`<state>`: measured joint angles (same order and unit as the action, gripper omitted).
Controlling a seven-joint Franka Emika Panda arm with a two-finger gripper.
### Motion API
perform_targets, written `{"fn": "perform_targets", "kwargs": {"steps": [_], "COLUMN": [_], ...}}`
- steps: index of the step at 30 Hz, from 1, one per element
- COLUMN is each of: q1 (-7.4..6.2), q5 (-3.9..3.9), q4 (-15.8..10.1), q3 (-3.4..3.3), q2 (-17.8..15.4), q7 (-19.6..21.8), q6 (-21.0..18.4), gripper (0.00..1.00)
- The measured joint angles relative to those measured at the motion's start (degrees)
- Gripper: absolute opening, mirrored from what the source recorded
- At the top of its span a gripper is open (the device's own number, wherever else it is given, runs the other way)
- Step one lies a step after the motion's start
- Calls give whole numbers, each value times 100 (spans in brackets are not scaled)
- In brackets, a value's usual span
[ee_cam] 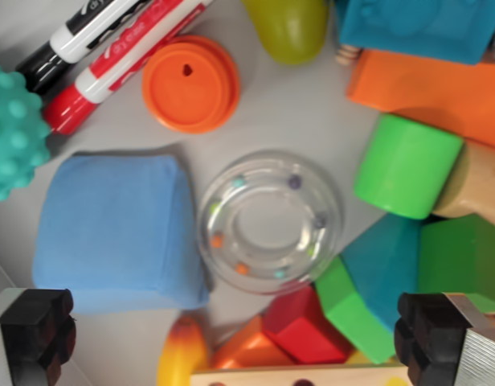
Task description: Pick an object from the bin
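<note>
A: Clear ring rattle at centre of grey bin floor, coloured beads inside, lying flat. Claw spread wide, empty, fingers at near left and near right.

B: Noted. Blue cushion just left of rattle, orange lid far-left, green cylinder right. Red marker and black marker at far left, teal spiky ball beside.
</note>
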<state>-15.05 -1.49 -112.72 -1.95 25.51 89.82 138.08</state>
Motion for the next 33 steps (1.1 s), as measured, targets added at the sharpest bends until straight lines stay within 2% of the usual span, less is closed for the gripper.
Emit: {"fn": "perform_targets", "kwargs": {"steps": [16, 33], "q1": [-447, -439], "q5": [-11, -37], "q4": [365, 529], "q3": [3, 10], "q2": [695, 1430], "q7": [960, 979], "q6": [302, 904], "gripper": [100, 100]}}
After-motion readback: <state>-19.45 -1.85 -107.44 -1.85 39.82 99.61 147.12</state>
